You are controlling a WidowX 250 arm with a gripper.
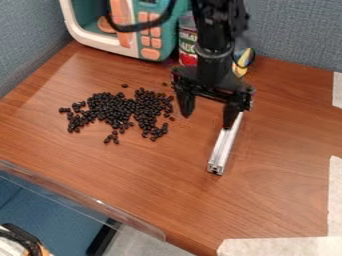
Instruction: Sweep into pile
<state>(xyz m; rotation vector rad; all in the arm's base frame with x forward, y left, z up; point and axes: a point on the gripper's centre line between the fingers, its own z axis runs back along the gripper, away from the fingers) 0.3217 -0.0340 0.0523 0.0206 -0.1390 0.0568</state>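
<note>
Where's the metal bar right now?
Camera view, right of the beans: the bar lies on the table, its far end by a finger of the open gripper.

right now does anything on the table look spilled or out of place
The black beans look spilled: they lie loose on the table in a ragged patch, with strays around its edges. Nothing else clearly stands out.

I see a toy microwave (145, 40) with a can (188, 42) just beside it. Pale tape (336, 200) lies at right.
</note>
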